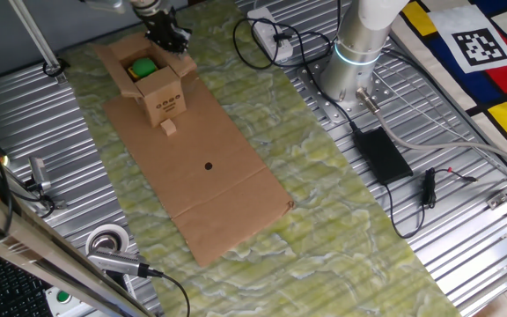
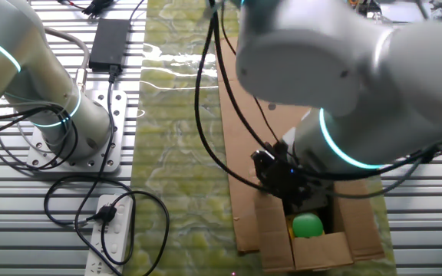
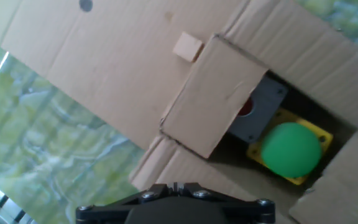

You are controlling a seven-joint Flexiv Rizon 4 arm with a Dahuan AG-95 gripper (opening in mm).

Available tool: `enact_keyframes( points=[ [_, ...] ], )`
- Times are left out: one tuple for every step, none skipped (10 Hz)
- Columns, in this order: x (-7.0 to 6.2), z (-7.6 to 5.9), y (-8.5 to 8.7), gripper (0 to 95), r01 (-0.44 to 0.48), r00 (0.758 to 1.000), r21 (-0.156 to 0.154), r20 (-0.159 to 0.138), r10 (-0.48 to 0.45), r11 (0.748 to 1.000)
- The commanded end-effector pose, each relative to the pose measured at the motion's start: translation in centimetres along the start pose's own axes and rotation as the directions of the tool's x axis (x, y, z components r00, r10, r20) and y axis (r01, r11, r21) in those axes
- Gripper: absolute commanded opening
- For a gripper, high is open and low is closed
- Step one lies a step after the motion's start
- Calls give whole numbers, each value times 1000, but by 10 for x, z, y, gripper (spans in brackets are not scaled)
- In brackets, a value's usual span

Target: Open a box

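Note:
The box (image 1: pixel 161 99) is a small brown carton with dark marks on its front. It stands on a large flat cardboard sheet (image 1: pixel 209 176) at the far left. Its top flaps are spread, and a green ball (image 1: pixel 143 67) on a yellow-and-grey base shows inside. My gripper (image 1: pixel 169 37) hangs just behind the box's far right flap, its jaws close together and nothing visibly in them. In the hand view one flap (image 3: pixel 213 102) still leans partly over the opening beside the ball (image 3: pixel 291 149). The other fixed view shows the gripper (image 2: pixel 282 175) at the box's (image 2: pixel 313 249) back rim.
A tiny cardboard block (image 1: pixel 169 128) lies against the box's front. A tape roll (image 1: pixel 108 240) sits at the front left. A power strip (image 1: pixel 267 33), cables, a black adapter (image 1: pixel 379 154) and the arm's base (image 1: pixel 350 62) stand to the right.

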State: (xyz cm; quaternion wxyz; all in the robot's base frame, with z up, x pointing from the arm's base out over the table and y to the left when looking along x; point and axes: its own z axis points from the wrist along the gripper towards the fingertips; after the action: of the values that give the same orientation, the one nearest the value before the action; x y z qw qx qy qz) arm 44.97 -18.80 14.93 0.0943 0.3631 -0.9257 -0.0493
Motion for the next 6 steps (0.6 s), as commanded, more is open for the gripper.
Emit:
enact_keyframes(
  points=[
    [-3, 13, -6, 0, 2, 1000, 26, 27, -3, 1000],
    [-4, 16, -8, 0, 4, 999, 31, 32, -5, 999],
    [-6, 20, -11, 0, 7, 999, 39, 39, -9, 999],
    [-7, 23, -12, 0, 11, 999, 42, 42, -13, 999],
    [-7, 23, -12, 0, 15, 999, 38, 42, -16, 999],
    [-6, 21, -11, 0, 14, 999, 31, 39, -15, 999]
  ],
)
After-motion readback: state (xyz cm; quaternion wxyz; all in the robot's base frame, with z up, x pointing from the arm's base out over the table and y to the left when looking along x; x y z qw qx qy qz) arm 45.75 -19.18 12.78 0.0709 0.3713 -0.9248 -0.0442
